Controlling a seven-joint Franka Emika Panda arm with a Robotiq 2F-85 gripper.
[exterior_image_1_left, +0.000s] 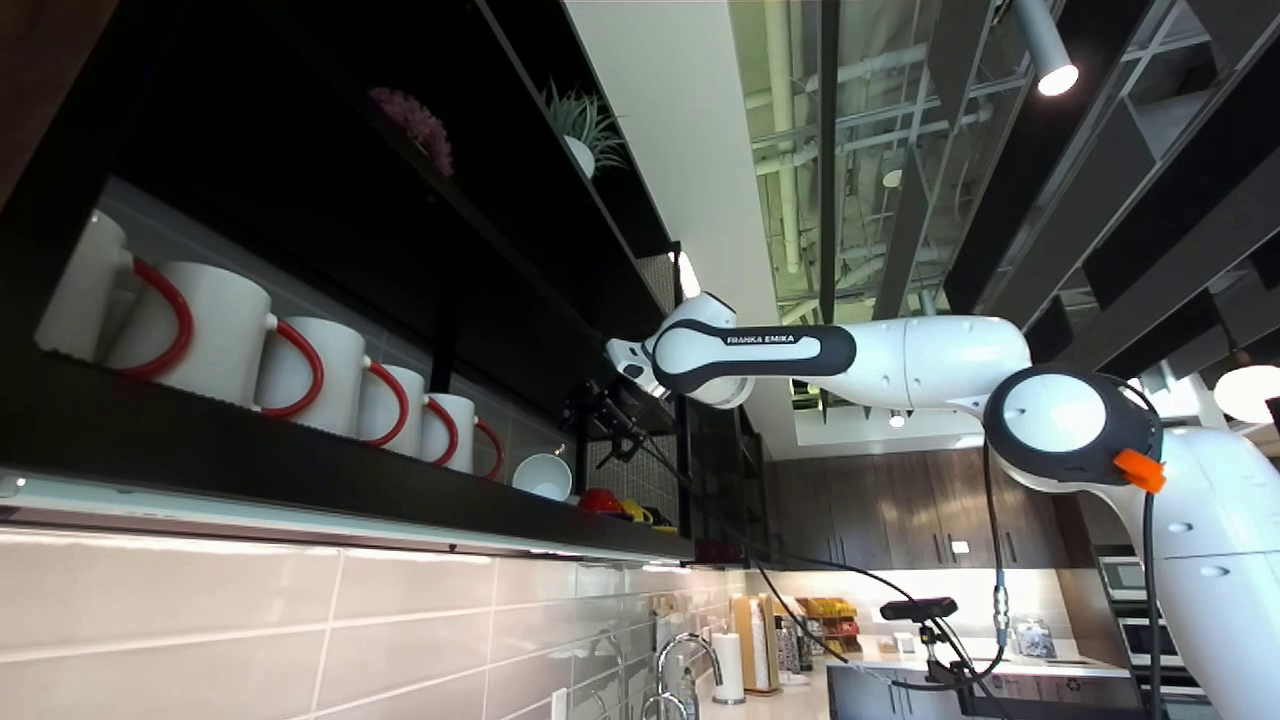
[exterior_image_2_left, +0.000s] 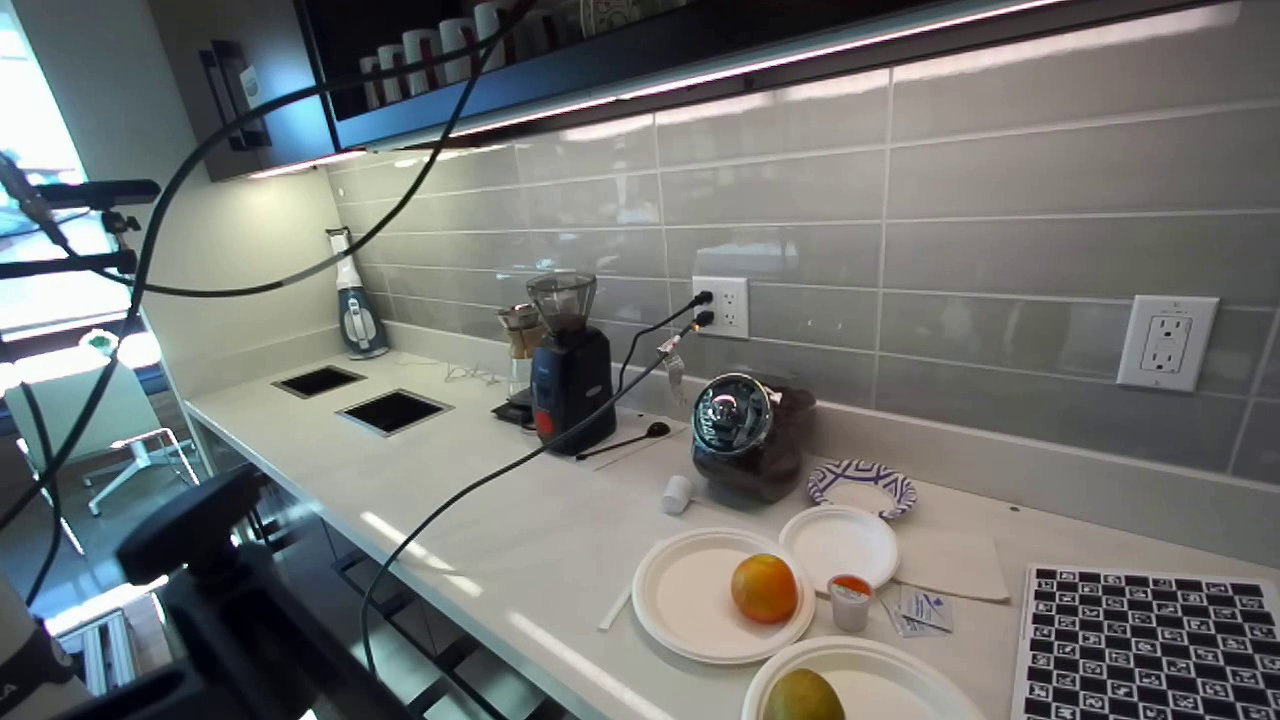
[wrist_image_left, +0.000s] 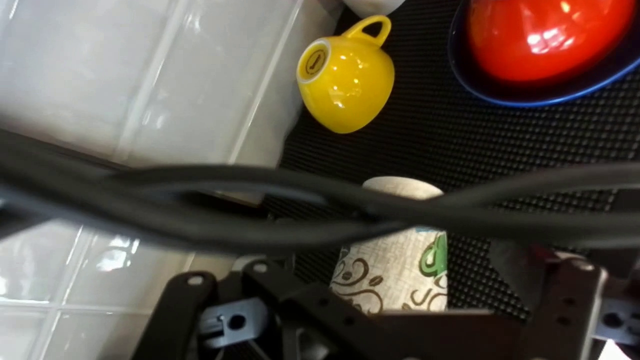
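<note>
Gripper (wrist_image_left: 415, 295) at the shelf (exterior_image_1_left: 330, 470): jaws spread wide, nothing seen in their hold. Patterned cup (wrist_image_left: 392, 275) sits on the shelf's black mat (wrist_image_left: 540, 142), between the jaws in the wrist view and partly hidden by black cables (wrist_image_left: 250, 232); contact cannot be confirmed. Yellow cup (wrist_image_left: 352, 87) near the mat's back edge, beside the tiled wall (wrist_image_left: 210, 90), base showing. Red bowl (wrist_image_left: 540, 35) with blue rim stands farther out from the wall. White mugs (exterior_image_1_left: 312, 375) with red handles line the shelf's front edge

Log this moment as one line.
End effector: open; nearest: beige scroll-printed tapered cup; crossing wrist view: thick black cables; nearby: glossy yellow handled cup
</note>
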